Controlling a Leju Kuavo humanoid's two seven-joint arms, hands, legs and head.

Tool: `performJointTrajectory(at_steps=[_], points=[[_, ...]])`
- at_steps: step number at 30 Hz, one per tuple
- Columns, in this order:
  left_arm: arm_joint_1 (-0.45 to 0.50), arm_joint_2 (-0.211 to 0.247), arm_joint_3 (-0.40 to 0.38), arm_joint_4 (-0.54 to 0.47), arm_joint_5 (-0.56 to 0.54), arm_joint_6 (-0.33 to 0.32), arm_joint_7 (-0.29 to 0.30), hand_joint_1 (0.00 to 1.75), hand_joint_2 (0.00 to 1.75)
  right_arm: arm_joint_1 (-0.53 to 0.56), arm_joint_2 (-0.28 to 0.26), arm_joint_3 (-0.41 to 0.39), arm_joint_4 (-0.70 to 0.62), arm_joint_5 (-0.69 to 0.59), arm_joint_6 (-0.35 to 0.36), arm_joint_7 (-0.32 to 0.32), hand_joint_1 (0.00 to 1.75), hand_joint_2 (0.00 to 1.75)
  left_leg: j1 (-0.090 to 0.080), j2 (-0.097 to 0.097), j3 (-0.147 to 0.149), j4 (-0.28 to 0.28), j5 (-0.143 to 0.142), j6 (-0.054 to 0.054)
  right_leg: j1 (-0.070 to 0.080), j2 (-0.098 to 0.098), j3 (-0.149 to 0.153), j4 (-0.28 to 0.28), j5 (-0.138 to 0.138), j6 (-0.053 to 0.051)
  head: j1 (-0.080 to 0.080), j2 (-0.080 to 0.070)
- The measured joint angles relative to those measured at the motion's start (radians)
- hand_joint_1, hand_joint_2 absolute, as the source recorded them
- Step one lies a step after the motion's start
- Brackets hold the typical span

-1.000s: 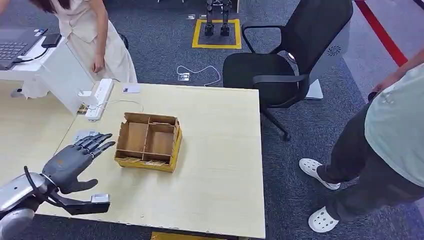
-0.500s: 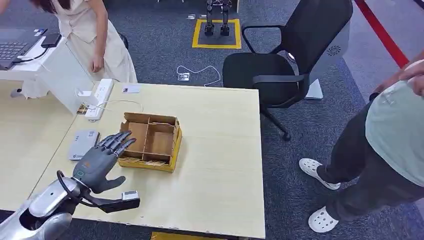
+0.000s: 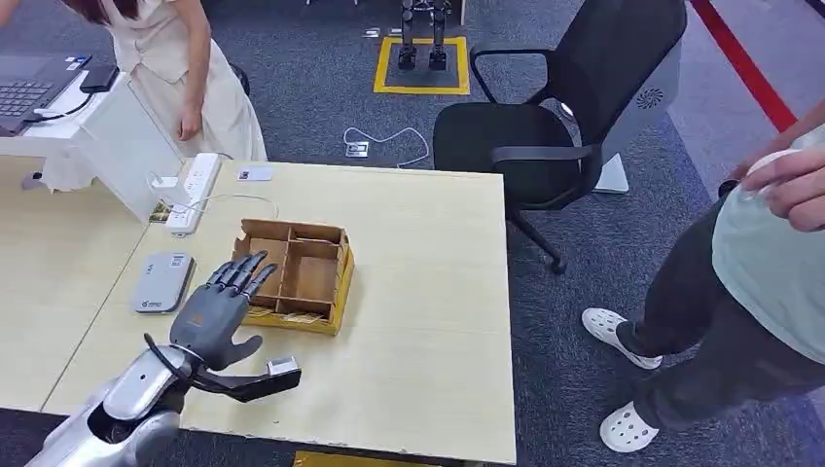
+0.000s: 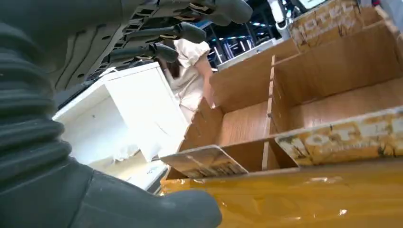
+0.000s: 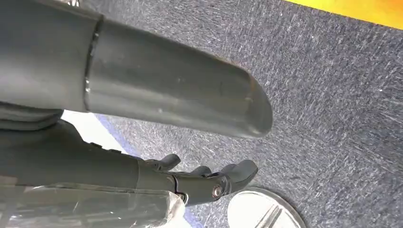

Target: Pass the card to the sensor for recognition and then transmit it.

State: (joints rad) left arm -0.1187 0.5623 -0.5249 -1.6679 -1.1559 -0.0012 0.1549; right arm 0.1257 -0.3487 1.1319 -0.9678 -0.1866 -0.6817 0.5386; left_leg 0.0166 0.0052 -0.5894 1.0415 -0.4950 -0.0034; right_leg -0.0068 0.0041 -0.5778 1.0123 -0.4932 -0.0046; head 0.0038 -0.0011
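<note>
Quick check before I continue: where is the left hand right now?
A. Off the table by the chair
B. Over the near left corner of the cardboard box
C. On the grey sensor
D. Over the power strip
B: the left hand hangs open with its fingers over the near left corner of the box, while the sensor lies apart to its left.

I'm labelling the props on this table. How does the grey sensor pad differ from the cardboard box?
The sensor pad is a flat, grey, rounded slab; the cardboard box is brown, taller, open-topped and split into compartments. The pad is the smaller of the two. The pad lies clear of the left hand, whose fingers reach over the box's near-left corner. Both rest on the wooden table.
</note>
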Motion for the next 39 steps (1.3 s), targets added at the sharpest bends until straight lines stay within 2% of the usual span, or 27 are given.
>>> performJointTrajectory(at_steps=[14, 23, 39], points=[[-0.002, -0.048, 0.003, 0.058, -0.037, 0.011, 0.017, 0.0, 1.75, 0.001, 0.004, -0.017, 0.003, 0.0, 0.002, -0.014, 0.0, 0.0, 0.0, 0.0, 0.0, 0.0, 0.0, 0.0, 0.0, 0.0, 0.0, 0.0, 0.0, 0.0, 0.0, 0.0], [-0.004, -0.056, 0.01, 0.073, -0.047, 0.011, 0.02, 0.0, 1.75, 0.002, 0.006, -0.024, 0.007, -0.002, 0.002, -0.02, 0.0, 0.0, 0.0, 0.0, 0.0, 0.0, 0.0, 0.0, 0.0, 0.0, 0.0, 0.0, 0.0, 0.0, 0.0, 0.0], [-0.016, -0.058, 0.068, 0.078, -0.078, 0.013, 0.043, 0.0, 1.75, 0.015, 0.006, -0.042, 0.002, 0.009, 0.006, 0.0, 0.0, 0.0, 0.0, 0.0, 0.0, 0.0, 0.0, 0.0, 0.0, 0.0, 0.0, 0.0, 0.0, 0.0, 0.0, 0.0]])
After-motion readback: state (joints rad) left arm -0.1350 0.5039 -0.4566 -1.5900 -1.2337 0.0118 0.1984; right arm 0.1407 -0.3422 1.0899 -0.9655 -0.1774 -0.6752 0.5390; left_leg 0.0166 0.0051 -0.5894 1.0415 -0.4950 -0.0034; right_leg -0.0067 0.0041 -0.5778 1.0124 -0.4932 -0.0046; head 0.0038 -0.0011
